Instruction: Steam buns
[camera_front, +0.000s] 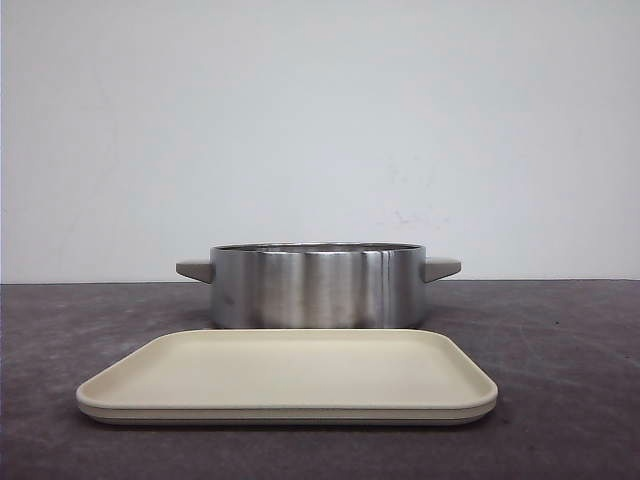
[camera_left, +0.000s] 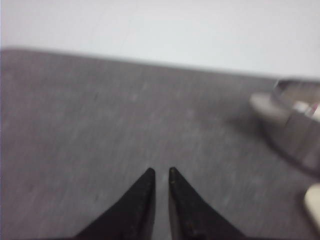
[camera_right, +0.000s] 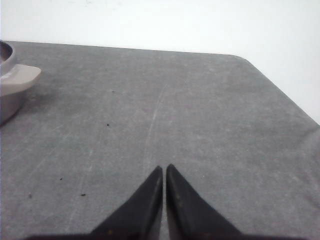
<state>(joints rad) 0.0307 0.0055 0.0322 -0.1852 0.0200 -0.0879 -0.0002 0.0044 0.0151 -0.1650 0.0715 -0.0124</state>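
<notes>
Front view: round brushed-steel pot (camera_front: 317, 286) with two beige side handles, standing on a dark grey table (camera_front: 560, 400); rectangular cream tray (camera_front: 287, 377) with rounded corners just in front of the pot, its surface bare; buns not in sight; whether any lie inside the pot cannot be told.

Left wrist view, blurred: left gripper (camera_left: 161, 173), black fingertips nearly together, holding nothing, over the table; pot near.

Right wrist view: right gripper (camera_right: 164, 170), tips almost touching, holding nothing; pot handle (camera_right: 19, 78) well apart.
</notes>
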